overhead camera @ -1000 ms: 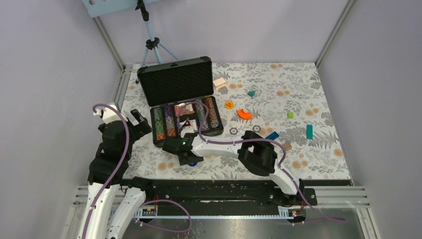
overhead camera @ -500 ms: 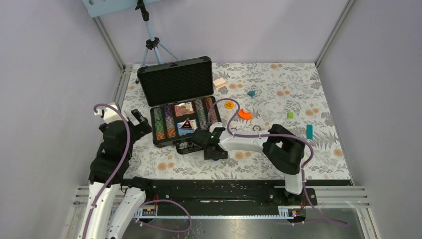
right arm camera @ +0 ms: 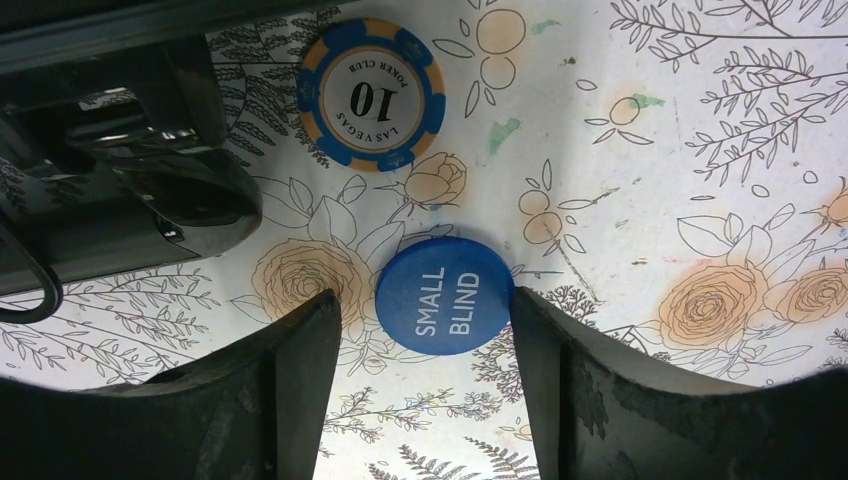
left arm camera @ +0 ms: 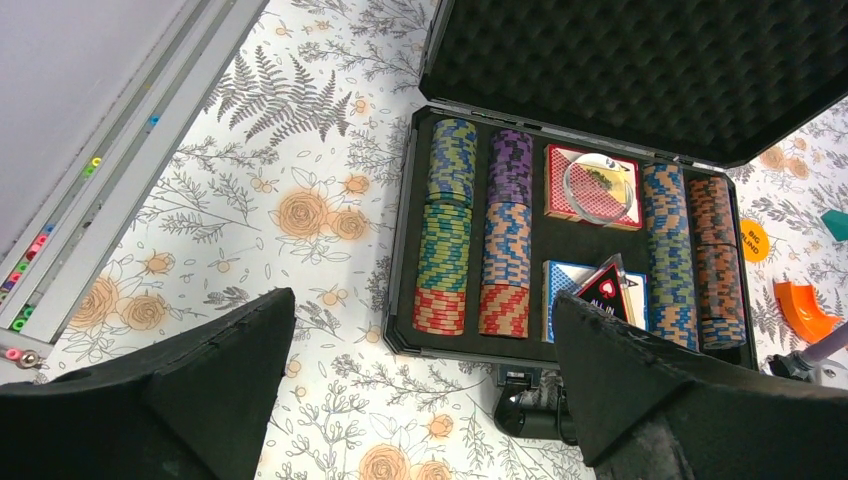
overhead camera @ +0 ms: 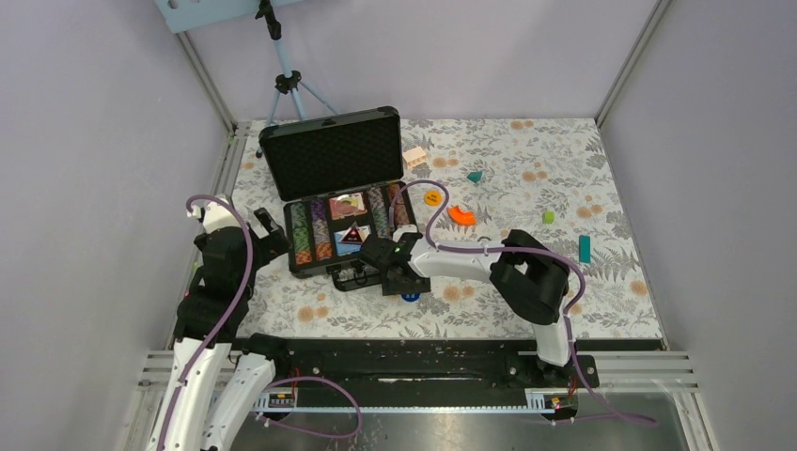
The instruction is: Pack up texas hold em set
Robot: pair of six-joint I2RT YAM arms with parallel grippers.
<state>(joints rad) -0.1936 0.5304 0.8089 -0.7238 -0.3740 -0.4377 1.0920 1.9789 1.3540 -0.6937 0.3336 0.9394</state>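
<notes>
The black briefcase (overhead camera: 331, 155) lies open at the back left, its base (left arm camera: 402, 250) holding rows of striped poker chips (left arm camera: 447, 240) and two card decks (left arm camera: 590, 185). My right gripper (overhead camera: 402, 282) is open and low over the table, just right of the case handle (right arm camera: 130, 190). In the right wrist view its fingers (right arm camera: 300, 370) stand either side of a blue "SMALL BLIND" disc (right arm camera: 445, 295), the right one at its rim. A blue and orange "10" chip (right arm camera: 370, 95) lies just beyond. My left gripper (left arm camera: 422, 330) is open and empty, raised left of the case.
An orange "BIG BLIND" disc (overhead camera: 432, 198), an orange curved block (overhead camera: 461, 215), a teal block (overhead camera: 585, 248), a green cube (overhead camera: 548, 217) and a wooden piece (overhead camera: 414, 156) lie right of the case. A tripod (overhead camera: 282, 85) stands behind it.
My right gripper has swung right along the case front, from in front of the handle to its right. The blue disc now lies farther right, between its fingers. The left arm shifted slightly.
</notes>
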